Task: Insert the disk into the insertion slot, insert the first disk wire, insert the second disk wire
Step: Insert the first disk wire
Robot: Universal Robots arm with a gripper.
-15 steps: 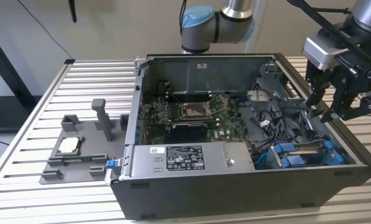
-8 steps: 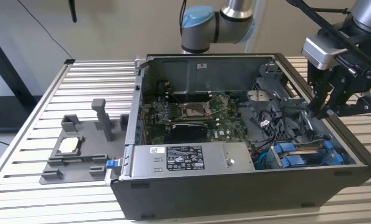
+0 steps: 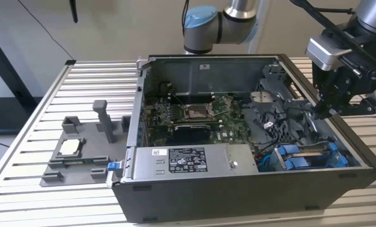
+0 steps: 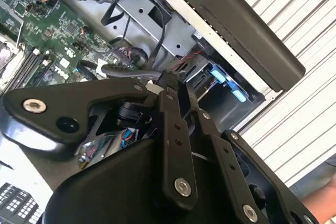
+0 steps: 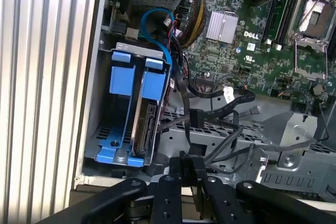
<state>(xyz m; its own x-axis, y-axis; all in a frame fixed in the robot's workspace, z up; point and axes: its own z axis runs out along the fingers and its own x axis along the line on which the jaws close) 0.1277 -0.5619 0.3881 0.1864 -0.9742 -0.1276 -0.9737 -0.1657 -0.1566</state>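
Black fingers [image 4: 173, 129] of the hand [image 4: 176, 83] are sitting narrow, pinching what looks like a black wire [image 4: 126, 72]. The disk [image 5: 146, 124] is sitting inside the slot [image 5: 126, 48]. I think the hand should be going slow, keeping the plug straight. The first wrist view is showing the disk's plug end. The exterior view is showing the hand sitting low behind the slot.

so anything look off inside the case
Mainly loose wiring. Several black cables lie unplugged across the grey metal frame, beside the silver-grey disk in its blue carrier. The disk's connector edge is bare. The gripper has its jaws shut on one black wire. Nothing looks spilled or broken.
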